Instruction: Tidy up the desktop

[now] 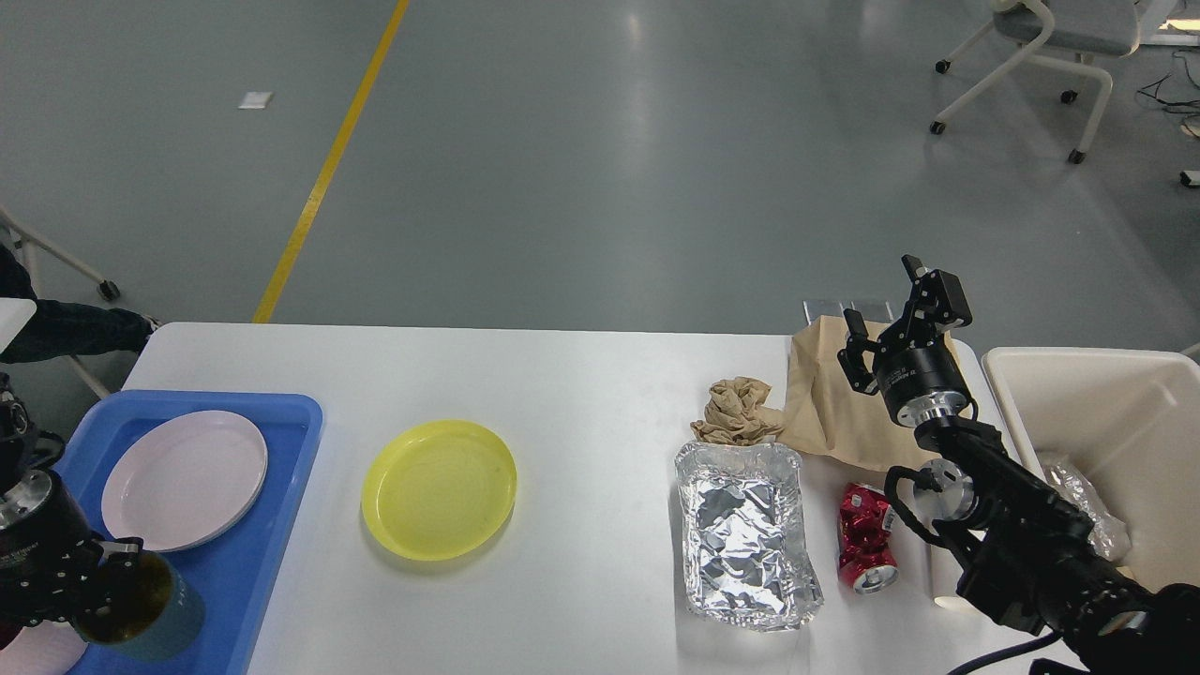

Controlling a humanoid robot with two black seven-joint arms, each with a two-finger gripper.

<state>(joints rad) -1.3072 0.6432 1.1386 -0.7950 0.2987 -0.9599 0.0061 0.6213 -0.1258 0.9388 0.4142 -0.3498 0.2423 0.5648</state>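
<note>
The white desktop holds a yellow plate, a crumpled foil tray, a crushed red can, a crumpled brown paper wad and a brown paper bag. My left gripper is at the lower left, shut on a dark teal cup held over the blue tray. My right gripper is open and empty, raised above the paper bag at the desktop's far right.
The blue tray holds a pale pink plate; a pink cup edge shows at the bottom left. A cream-white bin with foil scrap inside stands right of the desktop. An office chair stands on the floor beyond.
</note>
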